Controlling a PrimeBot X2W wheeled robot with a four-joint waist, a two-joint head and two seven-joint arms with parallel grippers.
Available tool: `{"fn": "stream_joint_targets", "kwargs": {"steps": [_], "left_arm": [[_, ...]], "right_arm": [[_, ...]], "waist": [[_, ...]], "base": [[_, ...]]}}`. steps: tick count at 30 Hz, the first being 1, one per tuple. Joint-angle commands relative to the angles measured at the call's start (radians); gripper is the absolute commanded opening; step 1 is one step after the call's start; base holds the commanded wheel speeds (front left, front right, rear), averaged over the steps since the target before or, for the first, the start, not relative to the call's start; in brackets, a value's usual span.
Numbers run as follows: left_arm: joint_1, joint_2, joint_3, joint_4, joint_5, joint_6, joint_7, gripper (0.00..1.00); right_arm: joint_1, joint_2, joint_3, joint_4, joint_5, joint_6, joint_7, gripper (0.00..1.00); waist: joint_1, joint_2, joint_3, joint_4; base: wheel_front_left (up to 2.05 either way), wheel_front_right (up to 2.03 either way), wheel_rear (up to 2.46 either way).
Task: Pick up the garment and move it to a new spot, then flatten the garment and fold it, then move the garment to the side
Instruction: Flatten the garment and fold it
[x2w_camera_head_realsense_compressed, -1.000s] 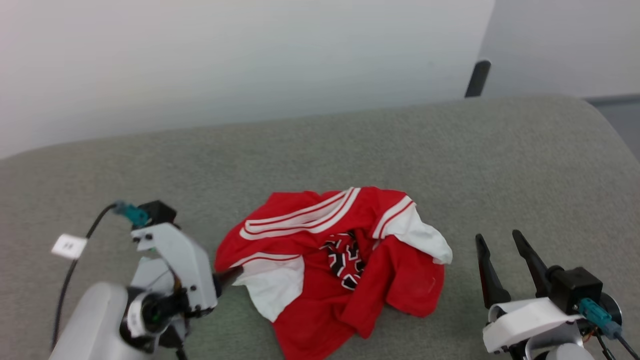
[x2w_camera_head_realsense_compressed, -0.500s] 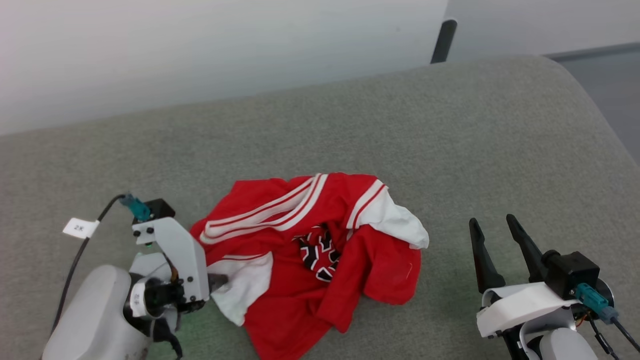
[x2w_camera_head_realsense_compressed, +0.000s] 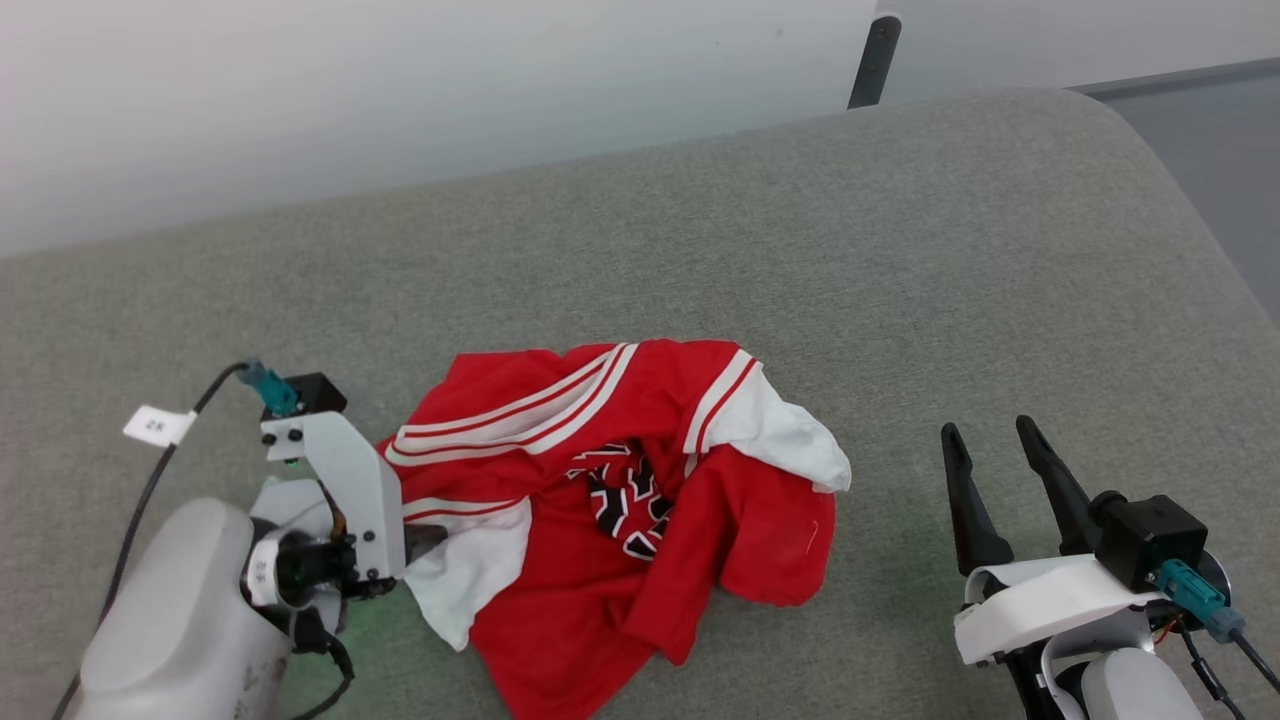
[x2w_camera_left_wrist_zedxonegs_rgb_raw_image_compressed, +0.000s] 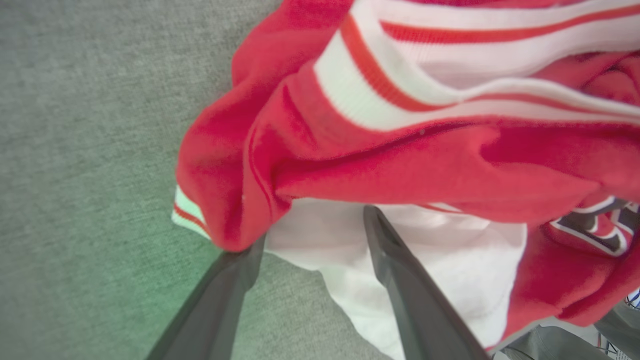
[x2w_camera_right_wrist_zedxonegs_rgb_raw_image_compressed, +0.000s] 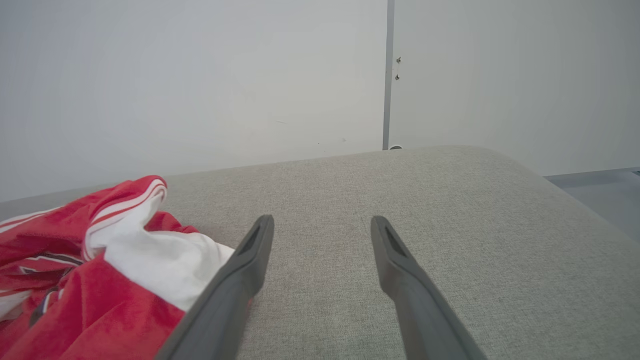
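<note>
grey fabric cushion before a plain white wall, dark post behind.

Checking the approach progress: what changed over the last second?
The left gripper pushed further into the garment, open fingers now on its white sleeve; nothing gripped. The head camera also shifted. The garment stays crumpled in place; right gripper stays open, apart.

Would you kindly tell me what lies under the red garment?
The garment rests on the grey cushion, which shows all around it. The open left gripper straddles its white sleeve edge. Its print is partly folded under, and anything beneath the heap is covered.
</note>
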Motion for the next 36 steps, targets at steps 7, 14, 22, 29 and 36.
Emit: {"fn": "stream_joint_targets", "kwargs": {"steps": [7, 14, 22, 29, 36], "left_arm": [[-0.012, 0.021, -0.023, 0.025, 0.017, -0.022, 0.011, 1.00], [-0.012, 0.007, -0.040, 0.050, 0.019, -0.063, -0.042, 1.00], [-0.042, 0.002, -0.028, 0.081, 0.000, -0.051, -0.035, 0.00], [-0.059, 0.022, -0.017, 0.057, -0.013, -0.052, -0.017, 0.00], [-0.070, 0.074, -0.010, -0.016, -0.009, -0.050, 0.014, 0.00]], "right_arm": [[0.011, 0.003, -0.012, -0.002, 0.002, 0.000, -0.005, 1.00], [0.008, 0.003, -0.005, -0.006, 0.004, 0.000, -0.005, 1.00], [0.011, 0.004, -0.011, -0.011, 0.002, 0.000, -0.005, 1.00], [0.020, 0.004, -0.016, -0.012, -0.003, 0.000, -0.005, 1.00], [0.024, 0.004, -0.021, -0.015, -0.003, 0.000, -0.005, 1.00]], "waist": [[0.0000, -0.0001, -0.007, 0.018], [0.0000, -0.0001, -0.004, 0.022], [0.0000, -0.0001, 0.003, 0.020], [0.0000, -0.0001, 0.001, 0.025], [0.0000, -0.0001, 0.002, 0.039]], "base": [[0.00, 0.00, 0.00], [0.00, 0.00, 0.00], [0.00, 0.00, 0.00], [0.00, 0.00, 0.00], [0.00, 0.00, 0.00]]}}
